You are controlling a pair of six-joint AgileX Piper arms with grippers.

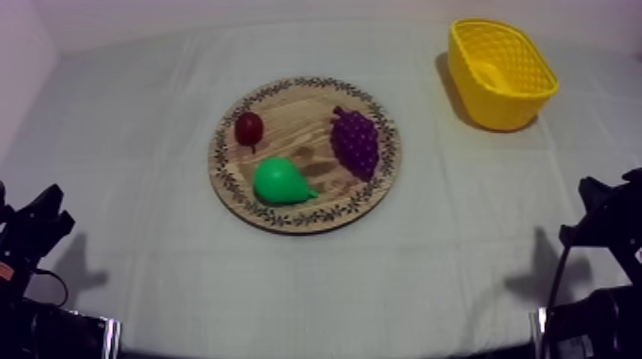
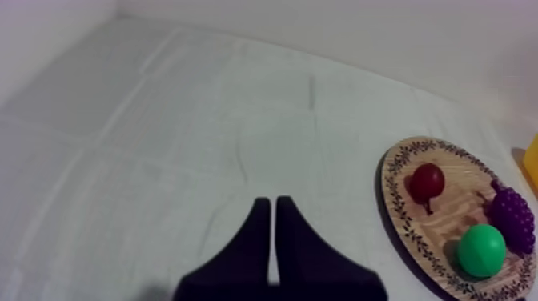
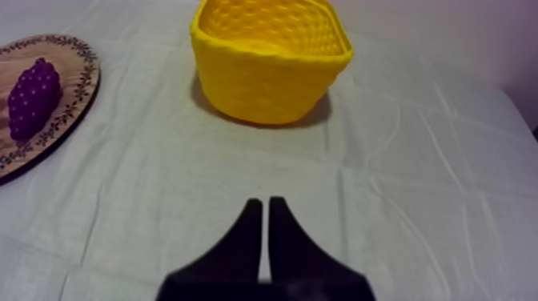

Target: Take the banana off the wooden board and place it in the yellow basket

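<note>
The round wooden board (image 1: pixel 298 113) lies mid-table, carrying a small red fruit (image 1: pixel 249 127), a green pear (image 1: pixel 279 181) and purple grapes (image 1: pixel 355 143). The yellow basket (image 1: pixel 499 107) stands at the far right. Inside it lies a paler yellow shape (image 1: pixel 490 73); I cannot tell whether that is the banana. My left gripper (image 1: pixel 46 206) rests low at the left, shut (image 2: pixel 268 203), well short of the board (image 2: pixel 451 218). My right gripper (image 1: pixel 597 196) is held up at the right, shut (image 3: pixel 262 202), with the basket (image 3: pixel 268 76) standing ahead of it.
Grey-white cloth covers the whole table, with wide open stretches between each gripper and the board. Beside the basket in the right wrist view, the board's edge (image 3: pixel 76 88) shows with the grapes (image 3: pixel 34 96) on it.
</note>
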